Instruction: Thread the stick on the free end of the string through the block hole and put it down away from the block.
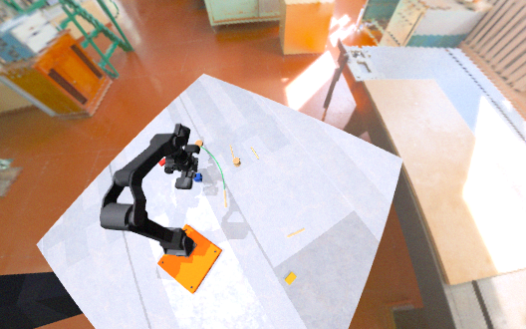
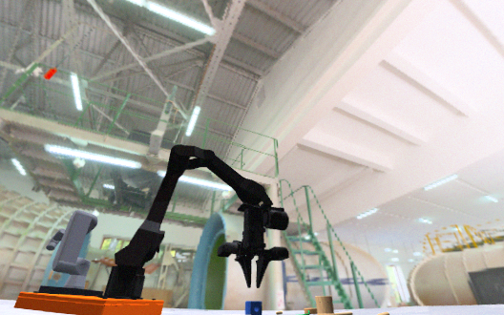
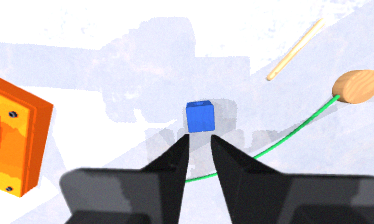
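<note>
The blue block (image 1: 198,177) (image 2: 253,307) (image 3: 201,117) sits on the table; a small hole shows in its side in the exterior view. The round wooden button (image 1: 199,143) (image 3: 358,86) holds the green string (image 1: 218,162) (image 3: 288,139), which curves past the block. The thin stick (image 1: 225,198) on the string's free end lies on the table, clear of the block; in the wrist view it is out of sight. My gripper (image 2: 254,286) (image 3: 200,138) points down above the block, its fingers a little apart with nothing between them. It touches nothing on the table.
A loose stick (image 3: 295,49) lies near the button. A wooden cylinder (image 1: 236,162) (image 2: 325,304) and loose sticks (image 1: 254,153) (image 1: 296,232) lie farther off. A yellow piece (image 1: 290,278) and a red piece (image 1: 161,162) also show. The arm's orange base (image 1: 192,266) is at the front.
</note>
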You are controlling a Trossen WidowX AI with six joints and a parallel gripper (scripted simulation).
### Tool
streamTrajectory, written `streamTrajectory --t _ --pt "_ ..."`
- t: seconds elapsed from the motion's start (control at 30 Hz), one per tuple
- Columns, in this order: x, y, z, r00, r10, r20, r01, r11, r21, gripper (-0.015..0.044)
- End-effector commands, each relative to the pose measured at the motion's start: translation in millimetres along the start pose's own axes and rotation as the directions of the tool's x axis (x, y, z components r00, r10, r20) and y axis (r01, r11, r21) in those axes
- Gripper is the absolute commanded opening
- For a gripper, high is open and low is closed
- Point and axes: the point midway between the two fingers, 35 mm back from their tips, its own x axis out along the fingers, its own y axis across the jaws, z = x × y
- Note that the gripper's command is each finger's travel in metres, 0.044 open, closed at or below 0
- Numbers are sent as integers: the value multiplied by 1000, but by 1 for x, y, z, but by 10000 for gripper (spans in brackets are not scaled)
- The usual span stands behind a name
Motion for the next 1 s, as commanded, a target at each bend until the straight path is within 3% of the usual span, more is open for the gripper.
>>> streamTrajectory --t 0.0,0.43,0.5,0.57,0.73,0.87,0.97 --pt "0 0 0 1000 0 0 0 1000 0 6" --pt "0 0 0 1000 0 0 0 1000 0 0" --pt "0 0 -2 1000 0 0 0 997 73 52" --pt "0 2 -9 1000 0 -1 0 963 270 105" --pt "0 6 -26 1000 0 -4 2 678 735 236" --pt "-1 10 -39 1000 0 -5 5 299 954 341" --pt "-1 14 -49 1000 1 -7 7 -27 1000 420"
